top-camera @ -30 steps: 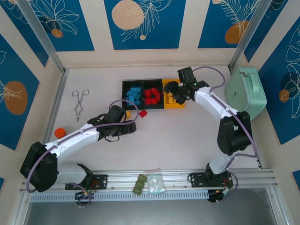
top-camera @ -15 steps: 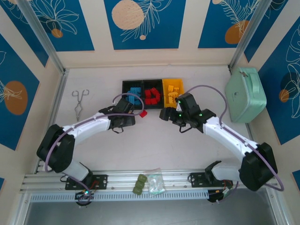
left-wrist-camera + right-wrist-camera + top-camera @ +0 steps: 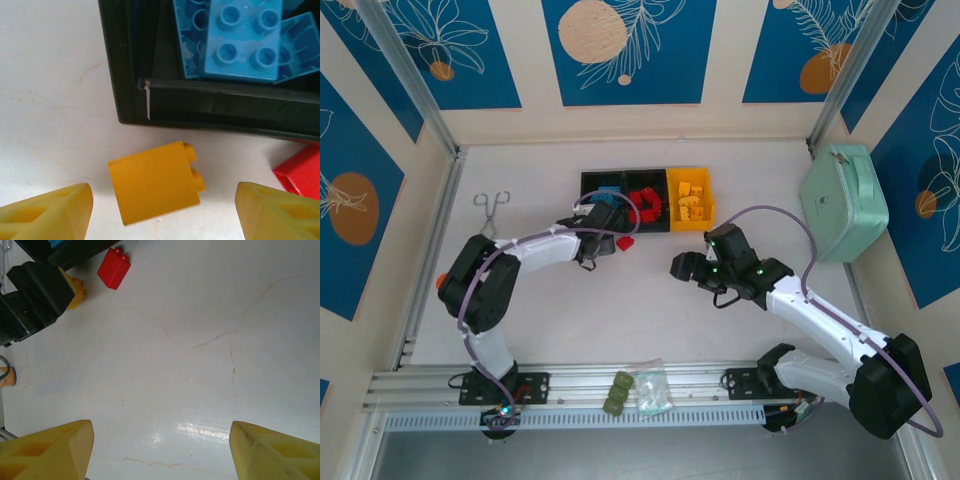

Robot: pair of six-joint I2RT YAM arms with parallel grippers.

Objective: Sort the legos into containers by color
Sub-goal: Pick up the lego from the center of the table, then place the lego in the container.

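Left hand (image 3: 162,202) advanced to black bin (image 3: 129,75) of blue legos (image 3: 240,40), open above yellow lego (image 3: 152,182), right hand (image 3: 160,440) released

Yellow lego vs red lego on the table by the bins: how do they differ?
Colour: the yellow lego is yellow-orange, the red lego red. Position: the yellow lego lies between the fingers of the open left gripper; the red lego lies outside them, off to one side. Shared: both rest on the table outside the containers, unsorted.
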